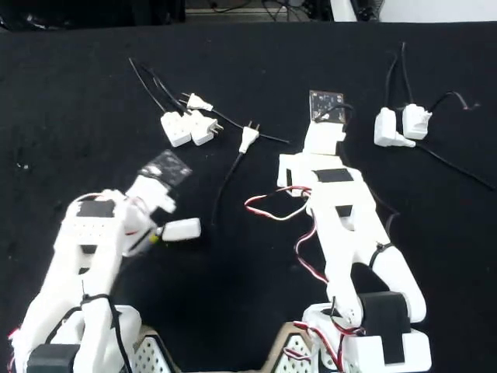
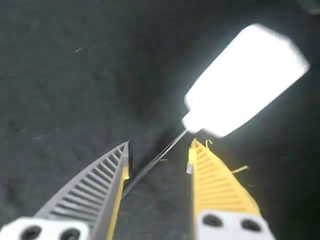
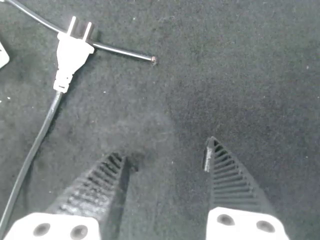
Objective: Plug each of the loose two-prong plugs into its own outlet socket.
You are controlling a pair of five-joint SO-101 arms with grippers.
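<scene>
Lying on the black mat, a loose plug is seen near the right gripper, held open; the left gripper, likewise open, is poised just behind a corded white block.

Ok so the white block in the left wrist view is smearing into a bright blob, and I'm not telling plug from socket; it's sitting on the left arm's side of the middle plug, nearer the arms. That plug's cord is running off the picture's edge, and a white corner just beside the plug is getting cut off too. The white cluster past it is looking too small to tell what's seated. Well over on the other side, a black cable is leaving the edge.
</scene>
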